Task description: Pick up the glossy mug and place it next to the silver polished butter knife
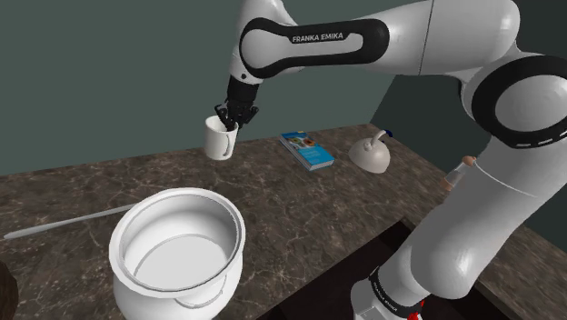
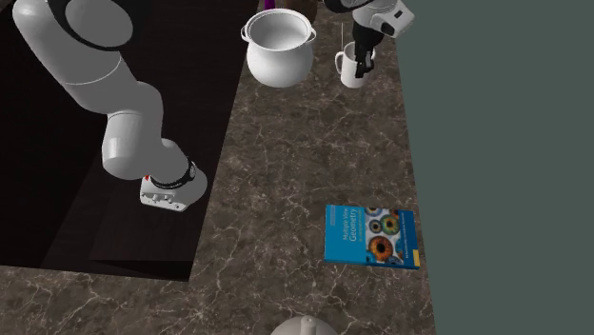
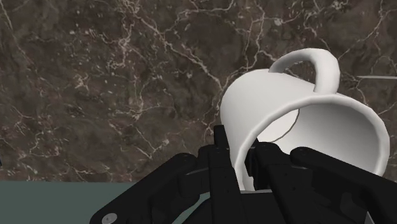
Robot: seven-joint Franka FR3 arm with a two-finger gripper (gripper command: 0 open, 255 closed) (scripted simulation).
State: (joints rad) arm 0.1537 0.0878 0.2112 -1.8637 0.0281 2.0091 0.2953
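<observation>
- One mug, one pot, one book, one knife, one marbled counter.
- Mug: plain glossy white, one loop handle, tilted.
- Gripper clamps the mug's rim, one finger inside; the mug hangs just beneath it.

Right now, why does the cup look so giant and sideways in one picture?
Wrist view: the camera sits right behind the jaws, so the mug they clasp looms huge and sideways. Shoulder view: it looks small beside the white pot.
</observation>
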